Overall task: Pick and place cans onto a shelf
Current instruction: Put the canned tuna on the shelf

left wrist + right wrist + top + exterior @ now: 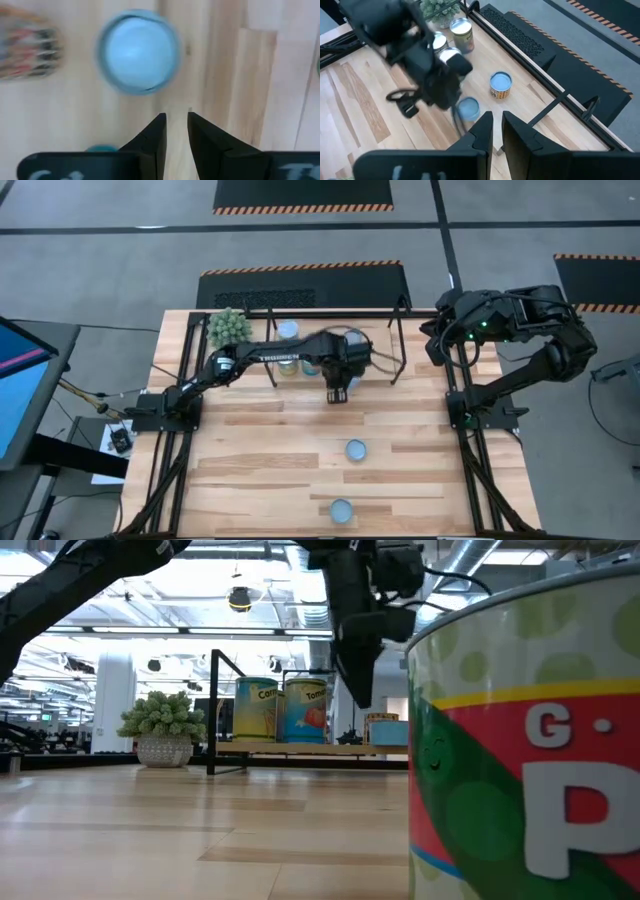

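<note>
The left tool [338, 392] hangs over the shelf's [385, 316] front edge at about 12 o'clock on the desk [250, 450], fingers slightly apart and empty, a blue-topped can [138, 51] just beyond them; three labelled cans [258, 708] stand on the shelf board beside the potted plant [227, 326]; two more cans [355, 449] sit at 6 o'clock; the right tool [496, 120] waits at 2 o'clock, fingers narrowly apart and empty

Several cans [288, 330] stand on the shelf [385, 350] beside the plant [227, 326]; seemingly two more [355, 450] out front.
</note>
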